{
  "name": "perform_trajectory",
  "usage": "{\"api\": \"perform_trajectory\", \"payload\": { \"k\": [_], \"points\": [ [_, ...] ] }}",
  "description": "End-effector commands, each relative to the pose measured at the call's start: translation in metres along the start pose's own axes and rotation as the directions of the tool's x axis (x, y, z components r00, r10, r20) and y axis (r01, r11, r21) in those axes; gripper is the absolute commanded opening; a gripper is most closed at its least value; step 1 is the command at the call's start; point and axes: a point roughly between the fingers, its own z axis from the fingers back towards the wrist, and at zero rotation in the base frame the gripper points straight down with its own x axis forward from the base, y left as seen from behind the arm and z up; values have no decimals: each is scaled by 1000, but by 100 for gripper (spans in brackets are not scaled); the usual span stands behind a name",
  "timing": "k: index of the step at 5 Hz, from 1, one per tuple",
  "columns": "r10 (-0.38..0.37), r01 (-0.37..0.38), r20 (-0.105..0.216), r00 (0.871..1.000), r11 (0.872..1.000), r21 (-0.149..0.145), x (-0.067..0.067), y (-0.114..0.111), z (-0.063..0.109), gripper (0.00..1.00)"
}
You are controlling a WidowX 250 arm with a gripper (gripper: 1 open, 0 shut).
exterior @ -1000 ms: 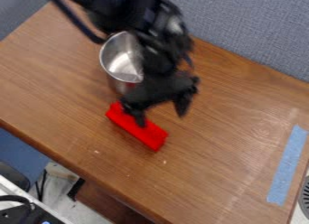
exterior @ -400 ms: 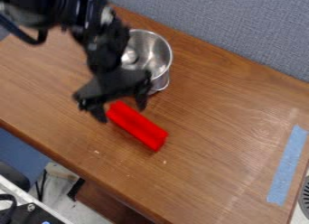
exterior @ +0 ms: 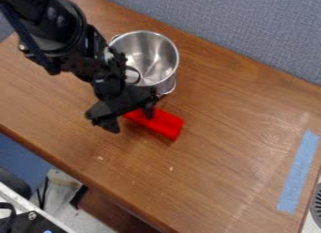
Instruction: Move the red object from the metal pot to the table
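Note:
The red object (exterior: 163, 125), a bright red block, lies flat on the brown wood table (exterior: 238, 143) just in front of the metal pot (exterior: 145, 58). The pot stands upright with nothing visible inside its shiny bowl. My gripper (exterior: 124, 116) hangs low over the block's left end, its black fingers spread apart and open. One finger (exterior: 104, 116) stands left of the block, the other near the block's left end, which the gripper partly hides. Whether a finger touches the block I cannot tell.
A strip of blue tape (exterior: 298, 171) runs along the table's right side. The table's front edge runs diagonally well below the block. A grey wall rises behind the table. Cables and white equipment (exterior: 25, 204) sit below the front edge.
The arm swung from the right of the pot over to the left, then settled above the block's left end. The block has shifted slightly right on the table. The jaws stayed open.

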Motion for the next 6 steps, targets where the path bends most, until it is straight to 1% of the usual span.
{"api": "perform_trajectory", "payload": {
  "k": [1, 2, 3, 4, 5, 6],
  "points": [
    [5, 1, -83, 997, 997, 79, -21, 22, -32, 100],
    [-73, 83, -130, 989, 994, 73, -62, 26, -12, 100],
    [-117, 127, -165, 979, 991, 47, -99, 21, 8, 0],
    [-67, 78, -174, 983, 995, 59, -75, 39, 9, 100],
    [6, 3, -147, 989, 998, 62, -52, 53, 5, 0],
    [-43, 50, -152, 988, 998, 48, -45, 27, 19, 0]
  ]
}}
